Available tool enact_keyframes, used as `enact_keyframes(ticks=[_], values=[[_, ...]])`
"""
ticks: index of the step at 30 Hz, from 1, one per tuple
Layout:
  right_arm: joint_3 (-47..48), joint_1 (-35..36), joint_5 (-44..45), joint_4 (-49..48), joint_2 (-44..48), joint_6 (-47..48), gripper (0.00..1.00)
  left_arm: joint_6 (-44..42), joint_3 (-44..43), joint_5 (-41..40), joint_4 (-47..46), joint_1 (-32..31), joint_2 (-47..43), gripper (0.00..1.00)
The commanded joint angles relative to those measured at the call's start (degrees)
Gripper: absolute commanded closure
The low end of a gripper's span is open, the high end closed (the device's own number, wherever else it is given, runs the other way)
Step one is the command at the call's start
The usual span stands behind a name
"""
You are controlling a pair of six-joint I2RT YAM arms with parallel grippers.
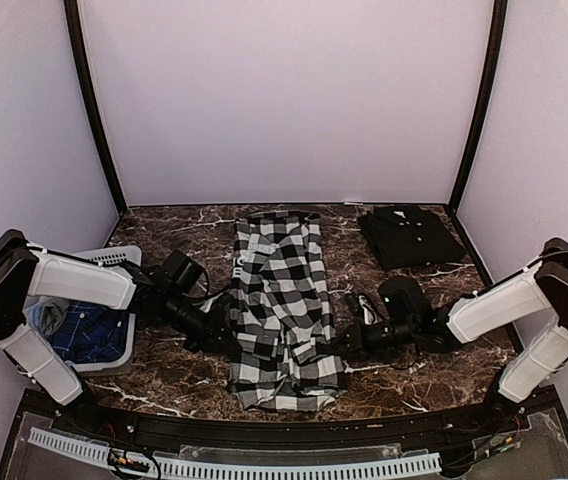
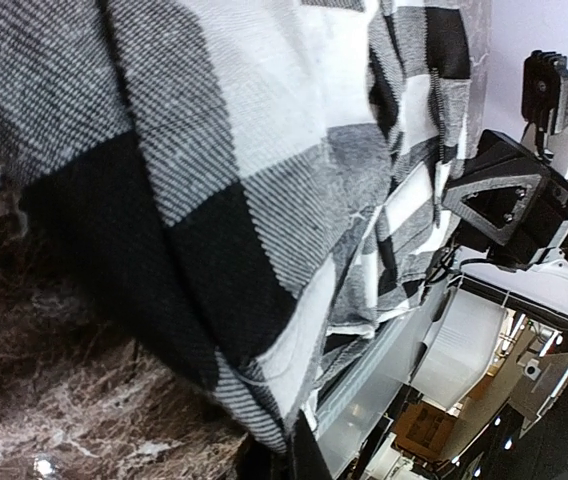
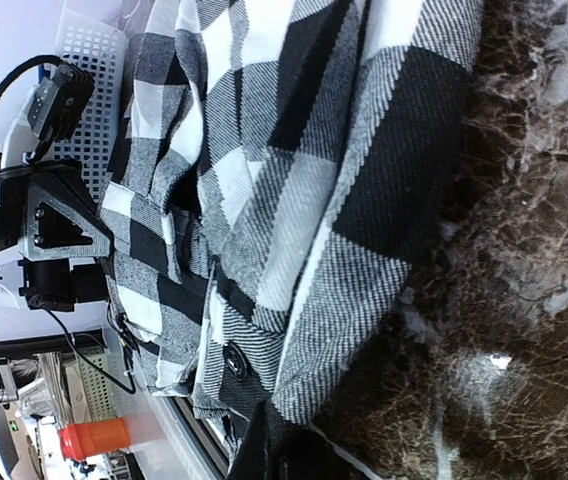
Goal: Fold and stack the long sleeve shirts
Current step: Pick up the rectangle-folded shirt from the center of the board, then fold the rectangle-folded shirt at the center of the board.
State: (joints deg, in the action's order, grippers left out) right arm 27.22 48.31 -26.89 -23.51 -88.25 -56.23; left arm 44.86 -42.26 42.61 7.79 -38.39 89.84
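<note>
While the top view has the checked shirt [image 1: 279, 300] lying mid-worktop [image 1: 184, 385] as a long narrow strip, the left claw [image 1: 226, 338] and right claw [image 1: 350, 340] sit at its opposite edges near the hem end. A folded black shirt [image 1: 409, 238] lies back right and blue cloth [image 1: 89, 335] lies in the basket [image 1: 114, 258], so I judge one done, one mid-fold, at least one to go. Left wrist view: check cloth gathers into the left claw's tips, pinched shut on the shirt's edge; right wrist view: the right claw is likewise pinched on the opposite edge, with the crosswise fold and stacking left.
</note>
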Motion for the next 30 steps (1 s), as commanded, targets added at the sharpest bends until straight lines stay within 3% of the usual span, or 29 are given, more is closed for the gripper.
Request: enact_keyframes(ticks=[1,7,12,21,30], values=[[2.9,-0.4,-0.7,-1.0,1.9,-1.1,1.00,2.6,-0.4,4.7,-4.0,2.0,-3.3,1.00],[7.2,-2.0,-2.4,-6.5,-1.6,-4.4,1.00,6.7,-1.8,8.0,-11.0,5.2,-1.9,1.00],[8.7,-5.4,-5.1,-18.3,-7.6,-11.1,1.00,15.0,-1.6,10.2,-22.1,7.9,0.6,1.00],[13.4,-11.7,-7.1,-35.6,-20.5,-21.4,1.00,21.5,-2.4,8.5,-31.1,13.3,5.8,1.00],[24.5,-15.1,-6.4,-31.8,-27.5,-22.2,1.00,25.0,-9.4,7.9,-38.4,17.2,13.6,1.00]])
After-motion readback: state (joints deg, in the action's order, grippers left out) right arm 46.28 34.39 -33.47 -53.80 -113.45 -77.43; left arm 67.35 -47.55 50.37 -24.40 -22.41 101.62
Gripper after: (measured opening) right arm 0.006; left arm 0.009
